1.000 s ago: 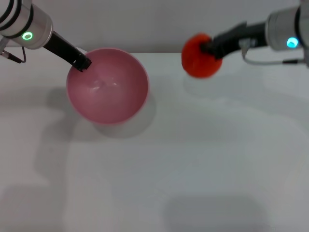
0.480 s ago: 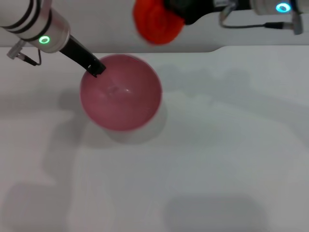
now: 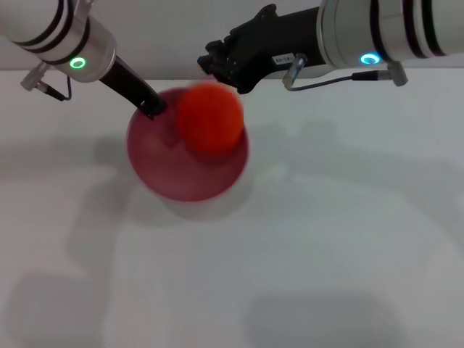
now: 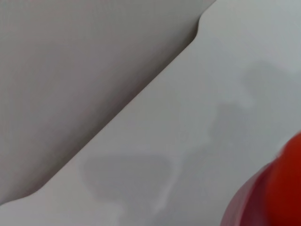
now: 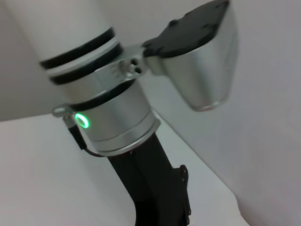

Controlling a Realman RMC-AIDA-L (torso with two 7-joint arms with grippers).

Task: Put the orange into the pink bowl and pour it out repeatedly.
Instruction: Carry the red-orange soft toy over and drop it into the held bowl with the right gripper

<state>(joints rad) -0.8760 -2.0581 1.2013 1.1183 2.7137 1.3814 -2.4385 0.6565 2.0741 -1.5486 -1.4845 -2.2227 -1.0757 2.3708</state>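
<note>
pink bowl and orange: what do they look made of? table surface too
Pink bowl: likely smooth plastic; even colour, thin rim. Its gloss is hard to judge here.
Orange: matte red-orange ball, motion-blurred, so real or fake fruit cannot be told.
Table: white, matte, probably laminate; it shows soft shadows and no glare.

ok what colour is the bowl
Pink: the pink bowl shows best in the head view, with the orange over it.

Silver arms (image 3: 377,29), black bands, glowing rings.
</note>
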